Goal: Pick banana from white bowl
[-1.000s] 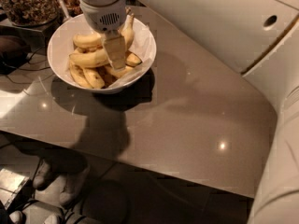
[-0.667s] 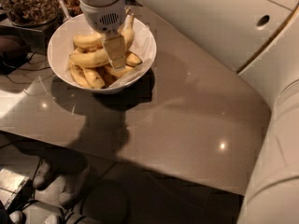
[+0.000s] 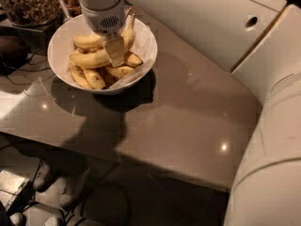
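Banana (image 3: pixel 90 59), the longest curved yellow fruit of the group, lies inside the white bowl (image 3: pixel 56 46), its body running across the middle of the bowl and its stem rising toward the far rim. The bowl stands on the desk (image 3: pixel 178 112) close to the far left corner, and a white paper liner (image 3: pixel 144 42) shows along its right wall. Shorter bananas (image 3: pixel 94 78) lie beside and beneath the long one, toward the near rim. The gripper (image 3: pixel 115 53) hangs directly over the bowl, pointing downward, with its tip down among the fruit and in front of the middle of the long banana. Whether it is grasping the banana or released cannot be told from this view. The pale arm (image 3: pixel 211 27) extends from the gripper across the far edge of the desk and fills the right side of the view. A glass jar (image 3: pixel 28 4) of brown granola stands just beyond the bowl at the far left corner. The bowl and the gripper cast a dark shadow on the desk surface toward the near edge.
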Controlling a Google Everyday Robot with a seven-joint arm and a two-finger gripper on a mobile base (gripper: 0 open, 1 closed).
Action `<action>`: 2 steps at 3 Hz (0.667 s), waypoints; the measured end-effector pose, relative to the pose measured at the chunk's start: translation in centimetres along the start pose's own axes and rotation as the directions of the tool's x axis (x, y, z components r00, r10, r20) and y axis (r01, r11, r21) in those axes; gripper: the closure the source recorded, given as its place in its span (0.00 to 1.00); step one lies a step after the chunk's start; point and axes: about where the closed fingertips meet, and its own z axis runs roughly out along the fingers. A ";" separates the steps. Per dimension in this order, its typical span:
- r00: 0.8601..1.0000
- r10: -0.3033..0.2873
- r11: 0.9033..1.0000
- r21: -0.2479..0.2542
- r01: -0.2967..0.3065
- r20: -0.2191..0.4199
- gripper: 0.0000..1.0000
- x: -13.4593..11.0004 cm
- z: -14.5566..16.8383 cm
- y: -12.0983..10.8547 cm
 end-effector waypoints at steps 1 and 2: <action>1.000 0.000 1.000 0.000 0.000 0.000 0.75 0.0 0.0 0.0; 1.000 -0.010 1.000 0.005 0.010 0.004 0.99 0.3 0.4 0.4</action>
